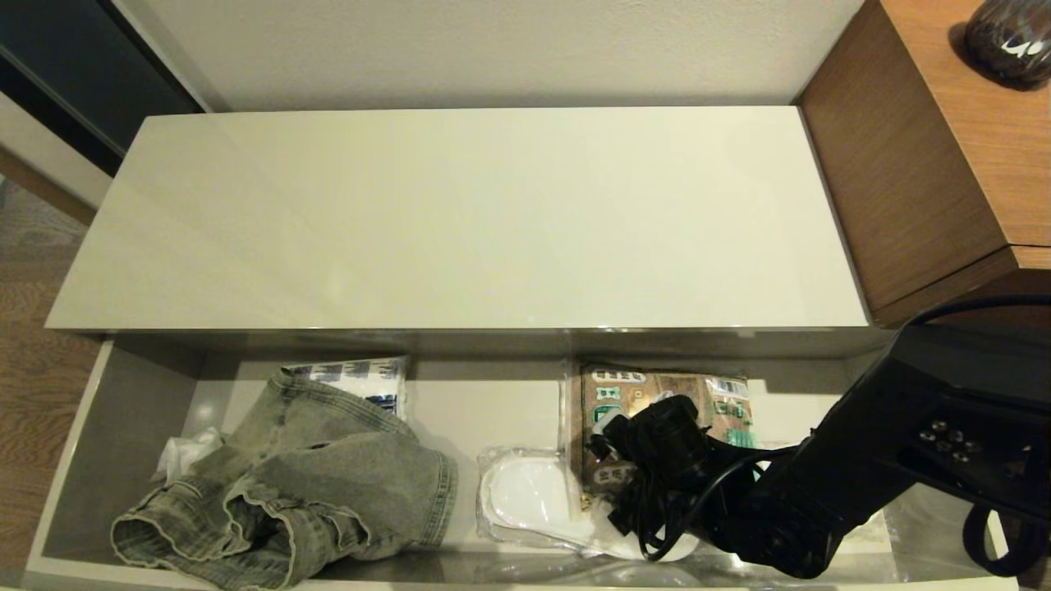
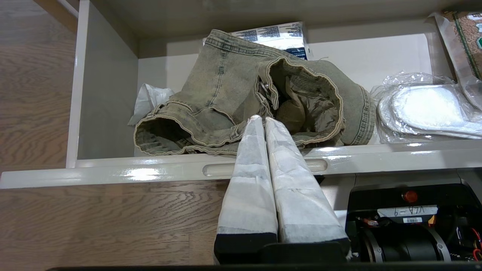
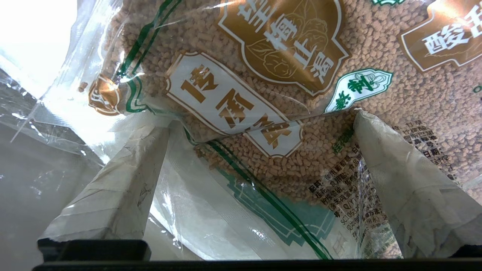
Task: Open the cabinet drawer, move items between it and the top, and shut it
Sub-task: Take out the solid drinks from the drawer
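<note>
The cabinet top ran long side to side, and the drawer below it was pulled out just as wide, its long axis the same way. In it the crumpled denim shorts lay at the left end, and the bag of brown granules right of middle, lengthwise front to back, beside the wrapped white slippers. The right gripper was down on the bag, fingers spread wide with both tips touching the plastic, while the left gripper sat parked outside the drawer front, fingers pressed together.

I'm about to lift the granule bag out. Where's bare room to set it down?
The whole top is bare. In the drawer, only the strip between denim garment and wrapped slippers is free; around the granule bag and right gripper it is crowded.
</note>
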Robot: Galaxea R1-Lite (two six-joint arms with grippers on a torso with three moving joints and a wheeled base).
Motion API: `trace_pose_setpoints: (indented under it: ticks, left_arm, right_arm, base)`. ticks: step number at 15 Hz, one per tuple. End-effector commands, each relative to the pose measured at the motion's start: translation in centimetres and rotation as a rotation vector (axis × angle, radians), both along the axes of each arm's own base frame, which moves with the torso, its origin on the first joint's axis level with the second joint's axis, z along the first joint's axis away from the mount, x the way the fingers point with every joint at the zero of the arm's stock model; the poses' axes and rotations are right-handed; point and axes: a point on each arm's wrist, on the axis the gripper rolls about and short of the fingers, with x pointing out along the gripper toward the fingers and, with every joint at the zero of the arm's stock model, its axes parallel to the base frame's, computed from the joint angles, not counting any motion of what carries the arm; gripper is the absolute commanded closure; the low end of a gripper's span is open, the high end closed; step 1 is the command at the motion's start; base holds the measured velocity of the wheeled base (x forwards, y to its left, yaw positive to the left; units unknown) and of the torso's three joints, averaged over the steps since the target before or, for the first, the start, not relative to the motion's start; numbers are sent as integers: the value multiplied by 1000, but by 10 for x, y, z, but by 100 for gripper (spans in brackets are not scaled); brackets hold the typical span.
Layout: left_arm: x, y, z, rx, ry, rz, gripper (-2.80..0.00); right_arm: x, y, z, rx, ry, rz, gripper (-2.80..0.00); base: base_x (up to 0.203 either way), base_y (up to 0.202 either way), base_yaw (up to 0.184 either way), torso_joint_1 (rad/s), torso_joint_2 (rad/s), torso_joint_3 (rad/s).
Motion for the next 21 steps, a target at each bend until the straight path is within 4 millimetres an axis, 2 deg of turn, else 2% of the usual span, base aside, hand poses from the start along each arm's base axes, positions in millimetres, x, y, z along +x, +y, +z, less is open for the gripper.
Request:
trace_pose_setpoints:
  ticks: [1, 9, 18, 21]
  left_arm:
    - [0, 0, 0, 1, 3, 0, 0]
    - [0, 0, 0, 0, 3, 0, 0]
    - [0, 0, 0, 1, 1, 0, 0]
    - [0, 0, 0, 1, 1, 2, 0]
  right_arm:
    - [1, 1, -1, -1, -3, 0, -280]
    - [7, -4, 1, 15, -2, -11, -280]
    - [11, -1, -2, 35, 6, 2, -280]
    - [17, -7, -1, 36, 2, -24, -280]
  base:
    - [0, 0, 0, 0, 0, 0]
    - [0, 0, 0, 0, 0, 0]
    - [0, 0, 0, 0, 0, 0]
    - [0, 0, 0, 0, 0, 0]
